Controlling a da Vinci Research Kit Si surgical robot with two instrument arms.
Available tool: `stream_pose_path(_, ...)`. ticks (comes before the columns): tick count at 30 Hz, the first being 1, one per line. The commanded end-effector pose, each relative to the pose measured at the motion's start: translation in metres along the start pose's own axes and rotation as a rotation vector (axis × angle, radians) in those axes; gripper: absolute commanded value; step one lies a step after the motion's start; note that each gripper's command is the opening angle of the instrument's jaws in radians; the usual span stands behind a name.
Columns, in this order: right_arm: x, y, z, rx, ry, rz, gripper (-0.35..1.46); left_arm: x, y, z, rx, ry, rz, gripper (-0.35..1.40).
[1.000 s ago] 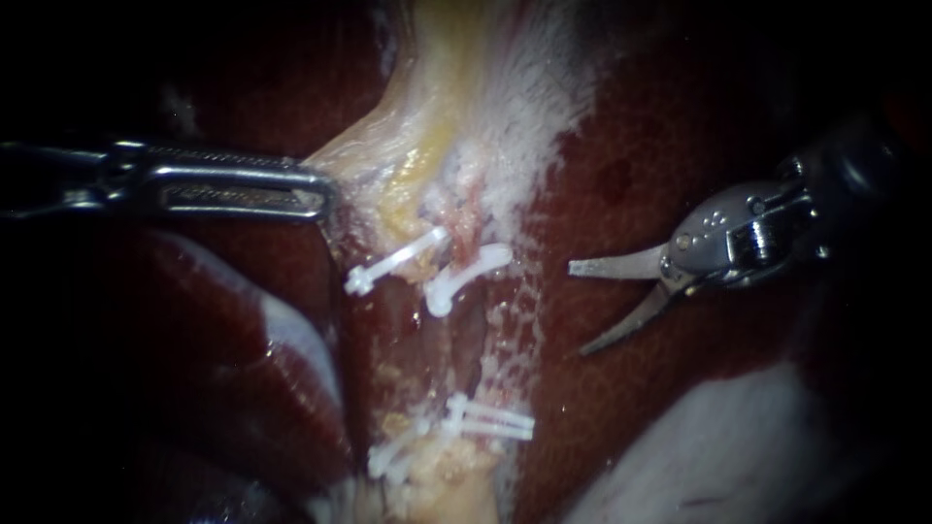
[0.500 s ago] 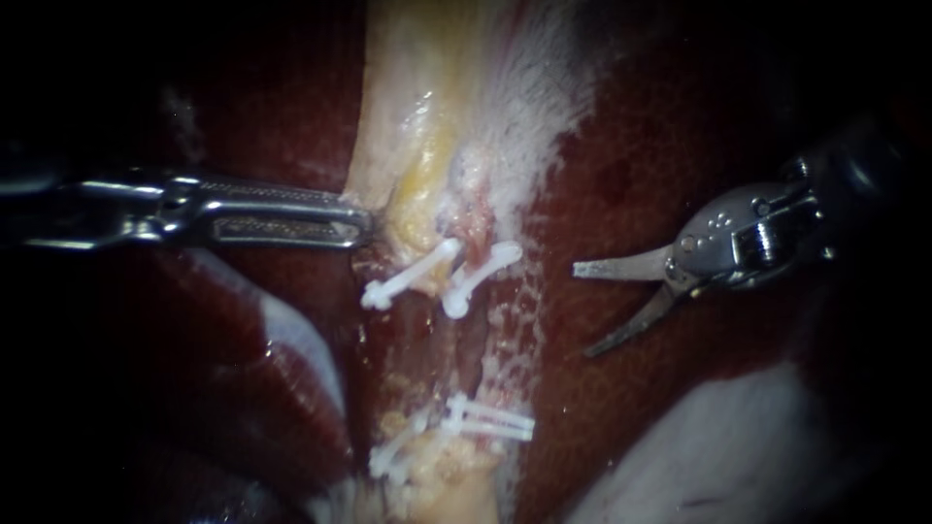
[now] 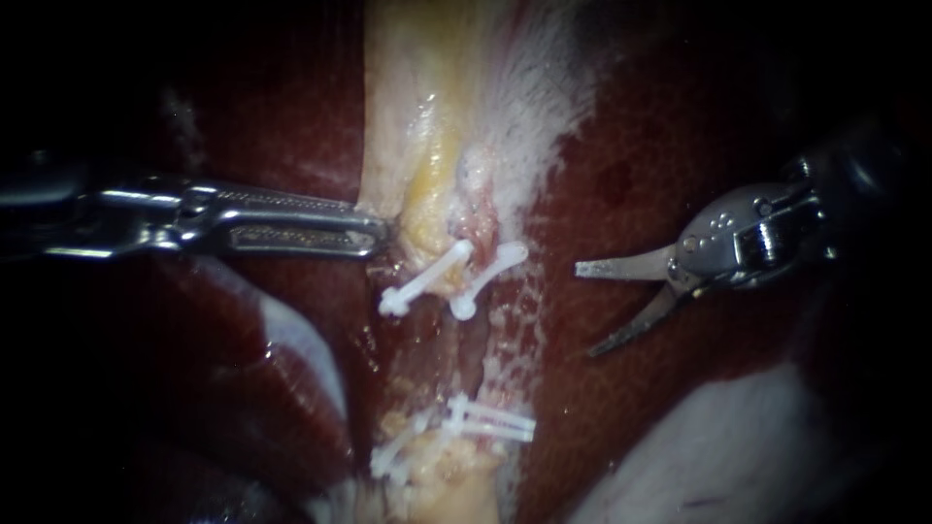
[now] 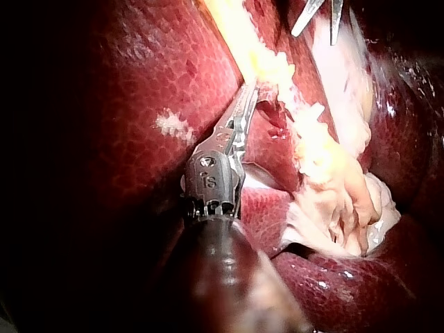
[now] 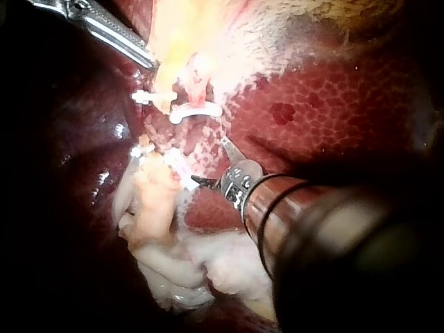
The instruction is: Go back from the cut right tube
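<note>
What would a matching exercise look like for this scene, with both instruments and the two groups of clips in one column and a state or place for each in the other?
1 left instrument
2 right instrument
3 upper clips
4 lower clips

A blades open, clear of the tissue
B jaws shut on the pale tissue
C just beside the left instrument's tip
D lowest in the endoscope view, below the left instrument's tip

Pairs: 1-B, 2-A, 3-C, 4-D
</note>
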Motion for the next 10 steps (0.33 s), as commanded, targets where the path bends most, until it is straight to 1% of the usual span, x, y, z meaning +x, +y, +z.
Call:
stream_pose_path(1,0.0000,0.0000,0.0000,0.000,0.000,0.001,1.43,0.0000,0.0000,0.0000,0.000,0.000,0.000,-0.18)
stream_pose_path(10,0.0000,0.0000,0.0000,-0.001,0.000,0.002,1.43,0.0000,0.0000,0.0001,-0.001,0.000,0.000,-0.18)
